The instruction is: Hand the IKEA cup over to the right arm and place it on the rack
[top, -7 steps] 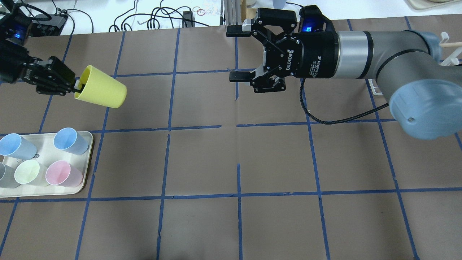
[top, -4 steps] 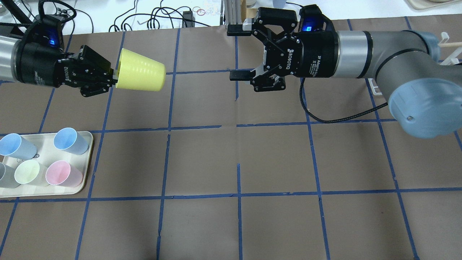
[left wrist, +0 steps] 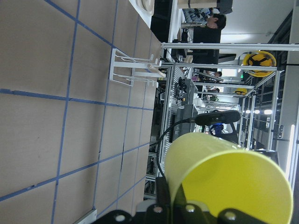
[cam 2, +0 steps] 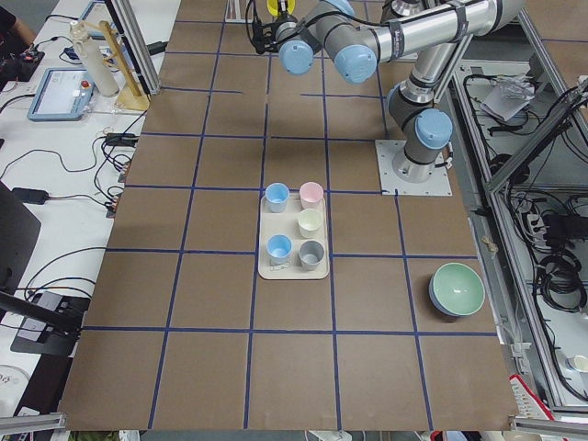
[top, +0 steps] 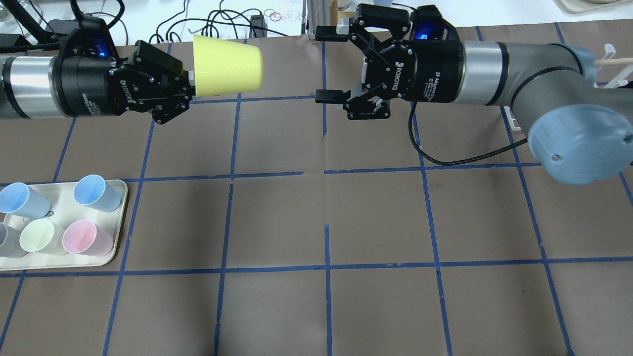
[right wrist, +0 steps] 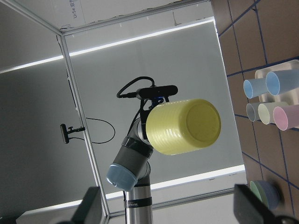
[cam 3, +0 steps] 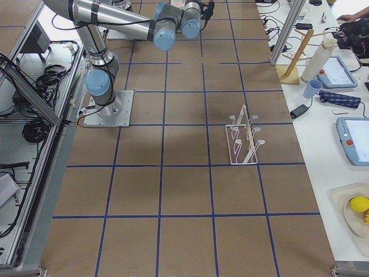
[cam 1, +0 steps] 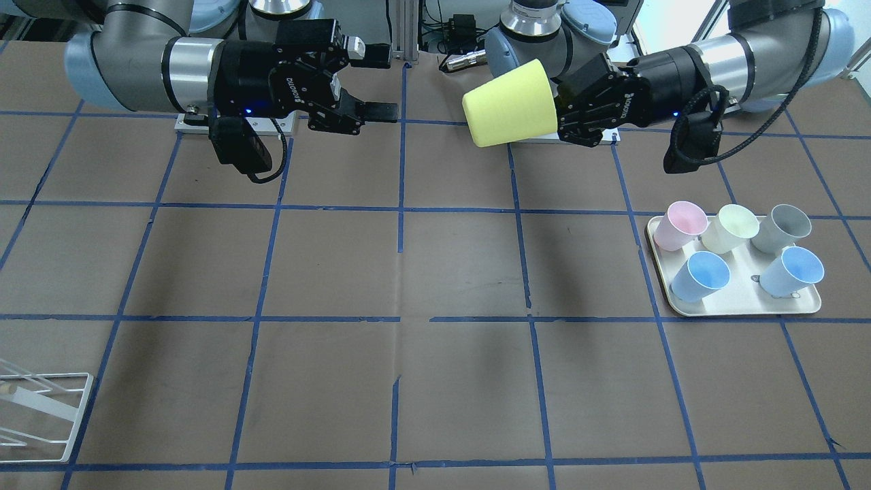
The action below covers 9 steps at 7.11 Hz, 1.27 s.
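**Cup** (top: pixel 226 66). Yellow tumbler, in the air above the far side of the table (top: pixel 316 222), lying level. The rim end is in the left gripper (top: pixel 189 85) and the base points across at the right gripper (top: pixel 325 64). It touches nothing else.

**Left gripper.** Clamped on the cup's rim wall; the wrist view shows one finger inside the mouth. The arm is stretched toward the table's middle.

**Right gripper.** Jaws spread wide, nothing between them, facing the cup's base. It is near the cup but apart from it, with a clear gap in both fixed views.

**Rack** (cam 3: pixel 243 138). White wire, on the table toward the robot's right, well apart from both grippers. No cup on it.

**Tray** (cam 1: pixel 738 303). Cream, on the robot's left, holding five pastel cups (cam 1: pixel 731 228). No part in this step.

**Progress.**
- Done: cup off the table and offered base-first for the handover.
- In hand, by judgement: closing the gap between cup and right gripper.
- Left:
  - right jaws close on the cup body
  - left gripper lets go
  - cup is carried to the rack and set on it

Roughly a third of the way through, on this showing.
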{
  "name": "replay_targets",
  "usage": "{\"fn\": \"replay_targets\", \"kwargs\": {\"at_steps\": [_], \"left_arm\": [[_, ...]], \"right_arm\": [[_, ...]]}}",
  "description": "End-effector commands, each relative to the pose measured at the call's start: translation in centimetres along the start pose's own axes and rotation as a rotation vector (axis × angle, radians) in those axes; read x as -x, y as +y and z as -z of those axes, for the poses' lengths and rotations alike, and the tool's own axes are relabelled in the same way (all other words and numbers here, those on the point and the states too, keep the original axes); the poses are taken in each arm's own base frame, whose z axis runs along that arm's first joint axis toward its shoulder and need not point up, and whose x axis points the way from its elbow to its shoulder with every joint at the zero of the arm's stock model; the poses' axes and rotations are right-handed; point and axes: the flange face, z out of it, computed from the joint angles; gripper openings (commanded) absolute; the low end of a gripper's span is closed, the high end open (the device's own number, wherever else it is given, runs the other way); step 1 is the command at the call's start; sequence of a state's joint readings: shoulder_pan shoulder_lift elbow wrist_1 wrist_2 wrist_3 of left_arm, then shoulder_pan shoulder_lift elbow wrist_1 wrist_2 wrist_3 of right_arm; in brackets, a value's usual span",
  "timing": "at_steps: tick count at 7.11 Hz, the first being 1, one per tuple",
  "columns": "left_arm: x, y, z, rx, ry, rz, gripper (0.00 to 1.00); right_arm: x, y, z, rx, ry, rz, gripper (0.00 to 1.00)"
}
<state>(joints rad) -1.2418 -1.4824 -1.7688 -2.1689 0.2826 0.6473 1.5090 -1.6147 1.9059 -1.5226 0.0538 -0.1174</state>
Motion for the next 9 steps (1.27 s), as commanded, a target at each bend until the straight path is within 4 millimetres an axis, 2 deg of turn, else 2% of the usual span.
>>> {"fn": "replay_targets", "kwargs": {"at_steps": [1, 4, 7, 9], "left_arm": [[-0.4, 1.1, -3.1, 0.044, 0.032, 0.007, 0.00], [-0.1, 1.8, -3.6, 0.052, 0.034, 0.016, 0.00], [-0.2, 1.8, -3.8, 0.057, 0.034, 0.010, 0.00], [-0.1, 1.8, -3.9, 0.058, 0.034, 0.013, 0.00]], "right_arm": [[0.2, -0.2, 0.0, -0.001, -0.012, -0.010, 1.00], [0.2, -0.2, 0.0, -0.001, -0.010, -0.010, 1.00], [-1.7, -1.9, -0.3, 0.004, -0.010, -0.050, 1.00], [-1.4, -1.3, -0.7, 0.014, -0.005, -0.052, 1.00]]}}
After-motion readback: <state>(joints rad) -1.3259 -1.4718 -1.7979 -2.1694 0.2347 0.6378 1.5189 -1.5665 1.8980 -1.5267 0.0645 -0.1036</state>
